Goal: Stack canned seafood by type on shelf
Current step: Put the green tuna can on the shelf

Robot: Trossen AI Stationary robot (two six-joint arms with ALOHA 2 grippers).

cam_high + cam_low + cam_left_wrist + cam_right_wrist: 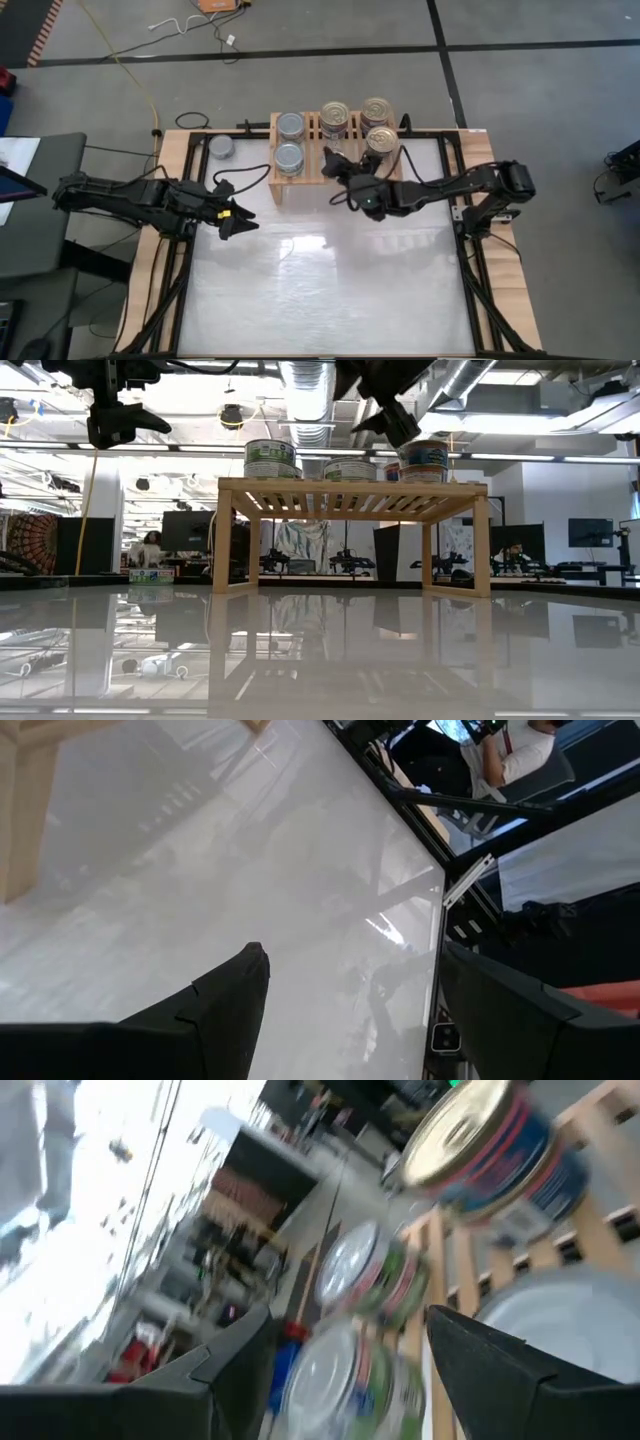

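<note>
The light-wood shelf (335, 150) (350, 495) stands at the table's far edge. On its slatted top sit canned seafood tins: two silver-topped ones (289, 125) (289, 158) on the left, a third in the middle of the front row, and three gold-topped ones (335, 117) (376, 111) (381, 140) on the right. Another silver-topped tin (221, 147) (152, 574) rests on the table left of the shelf. My right gripper (336, 175) (345, 1350) hovers open at the shelf's near edge, facing the tins, and holds nothing. My left gripper (243, 208) (350, 990) hangs open above the table's left part, with nothing between its fingers.
Wooden planks (170, 160) frame the glossy white table (330, 280). Its near half lies bare in front of the shelf. Cables (200, 20) lie on the floor beyond the far edge. A seated person (520, 750) shows past the table in the left wrist view.
</note>
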